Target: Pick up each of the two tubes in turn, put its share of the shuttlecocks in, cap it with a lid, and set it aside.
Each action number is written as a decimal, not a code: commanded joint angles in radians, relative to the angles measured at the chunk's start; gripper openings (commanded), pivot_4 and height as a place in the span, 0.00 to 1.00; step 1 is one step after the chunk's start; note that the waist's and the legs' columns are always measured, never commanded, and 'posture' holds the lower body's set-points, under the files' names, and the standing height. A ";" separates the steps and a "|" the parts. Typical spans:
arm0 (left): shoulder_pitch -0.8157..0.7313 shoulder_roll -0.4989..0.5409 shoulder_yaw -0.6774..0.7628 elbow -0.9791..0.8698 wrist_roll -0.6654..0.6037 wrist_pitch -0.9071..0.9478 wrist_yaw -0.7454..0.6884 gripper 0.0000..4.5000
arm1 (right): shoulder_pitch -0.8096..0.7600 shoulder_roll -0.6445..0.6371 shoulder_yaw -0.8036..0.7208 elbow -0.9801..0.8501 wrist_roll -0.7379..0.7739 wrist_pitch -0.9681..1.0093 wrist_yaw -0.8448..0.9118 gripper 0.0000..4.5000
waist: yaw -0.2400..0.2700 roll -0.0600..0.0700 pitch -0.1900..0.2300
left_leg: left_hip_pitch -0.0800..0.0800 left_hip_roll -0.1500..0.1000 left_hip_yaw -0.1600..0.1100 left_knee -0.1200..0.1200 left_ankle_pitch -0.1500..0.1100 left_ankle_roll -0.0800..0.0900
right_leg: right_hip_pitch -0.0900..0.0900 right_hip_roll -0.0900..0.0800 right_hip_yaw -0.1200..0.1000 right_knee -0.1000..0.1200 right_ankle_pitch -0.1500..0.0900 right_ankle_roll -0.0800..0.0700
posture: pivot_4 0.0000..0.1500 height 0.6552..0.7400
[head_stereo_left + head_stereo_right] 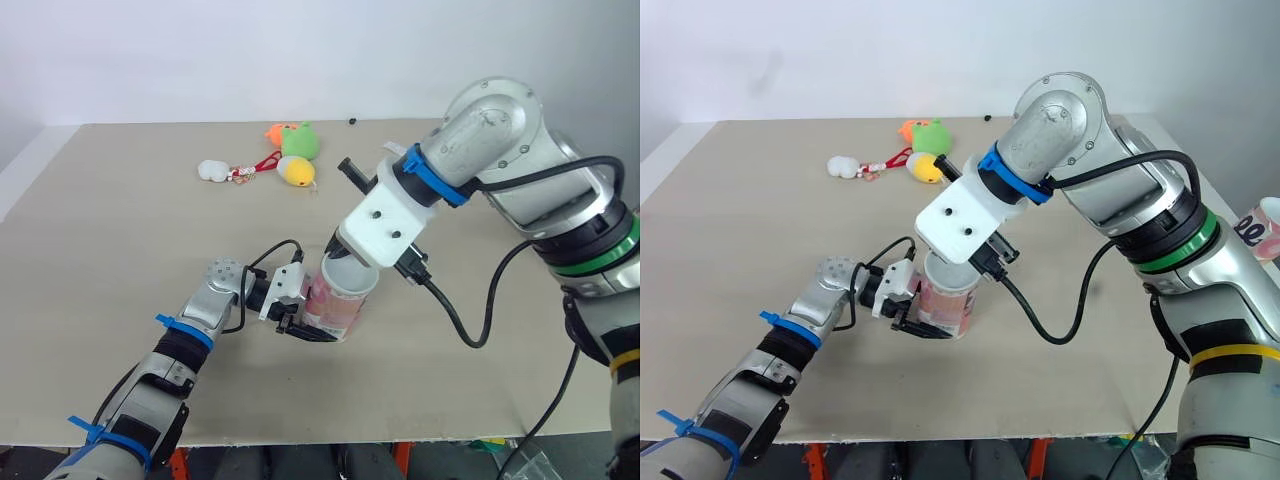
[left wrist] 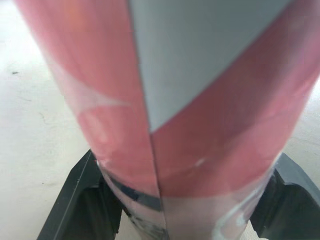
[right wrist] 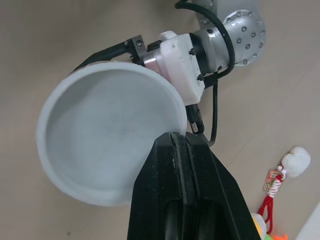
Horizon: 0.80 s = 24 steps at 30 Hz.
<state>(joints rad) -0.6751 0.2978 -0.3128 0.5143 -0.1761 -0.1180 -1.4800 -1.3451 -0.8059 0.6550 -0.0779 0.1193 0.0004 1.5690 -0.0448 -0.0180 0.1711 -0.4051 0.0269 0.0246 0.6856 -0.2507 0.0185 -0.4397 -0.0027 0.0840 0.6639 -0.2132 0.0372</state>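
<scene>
At table centre: left gripper clamped on upright pink tube; right gripper pinched closed at its mouth; I judge capping; next, press squarely.

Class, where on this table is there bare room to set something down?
Bare: the left side of the table, from the plush toys to the near edge. Crowded: the middle, where the left gripper holds the tube below the right gripper, and around the toys.

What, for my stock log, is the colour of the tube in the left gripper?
The tube is pink-red with a pale grey panel; clearest in left wrist view.
</scene>
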 commanded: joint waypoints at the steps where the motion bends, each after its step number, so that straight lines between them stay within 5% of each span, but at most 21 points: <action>1: 0.026 0.012 0.018 -0.004 -0.018 0.059 0.008 0.60 | 0.029 -0.022 0.083 -0.018 -0.017 -0.036 0.045 0.02 | 0.000 0.000 0.000 | 0.000 0.000 0.000 0.000 0.000 0.000 | 0.000 0.000 0.000 0.000 0.000 0.000 | 1.00 0.91; 11: 0.041 0.010 0.035 -0.060 -0.054 0.126 0.029 0.60 | 0.078 0.101 0.036 0.102 -0.190 -0.156 0.033 0.02 | 0.000 -0.002 -0.004 | 0.003 0.001 0.000 0.000 0.000 0.000 | 0.002 0.001 0.000 0.000 0.000 -0.001 | 1.00 0.91; 15: 0.045 0.015 0.035 -0.068 -0.053 0.131 0.032 0.60 | 0.099 0.139 -0.024 0.119 -0.174 -0.148 0.034 0.28 | -0.001 -0.003 -0.005 | 0.003 0.001 -0.001 0.000 0.000 0.000 | 0.002 0.002 0.000 0.000 0.000 -0.001 | 1.00 0.91; 20: 0.043 0.019 0.027 -0.062 -0.037 0.118 0.028 0.60 | 0.072 0.095 -0.041 0.091 -0.046 -0.025 0.045 0.83 | 0.000 -0.003 -0.005 | 0.004 0.002 -0.001 -0.001 0.000 0.000 | 0.002 0.003 -0.001 0.001 0.000 -0.003 | 1.00 0.91; 24: 0.041 0.020 0.019 -0.054 -0.026 0.104 0.025 0.60 | 0.023 0.092 -0.096 0.119 0.031 0.067 0.045 0.88 | 0.000 -0.003 -0.004 | 0.003 0.002 -0.001 -0.002 0.000 0.000 | 0.002 0.003 0.000 0.001 0.001 -0.007 | 1.00 0.91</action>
<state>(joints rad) -0.6372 0.3064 -0.2924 0.4618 -0.2083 -0.0151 -1.4517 -1.2963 -0.7134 0.5581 0.0404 0.0986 0.0265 1.5726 -0.0449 -0.0205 0.1667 -0.4017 0.0285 0.0235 0.6831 -0.2508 0.0186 -0.4383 0.0000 0.0838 0.6649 -0.2125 0.0298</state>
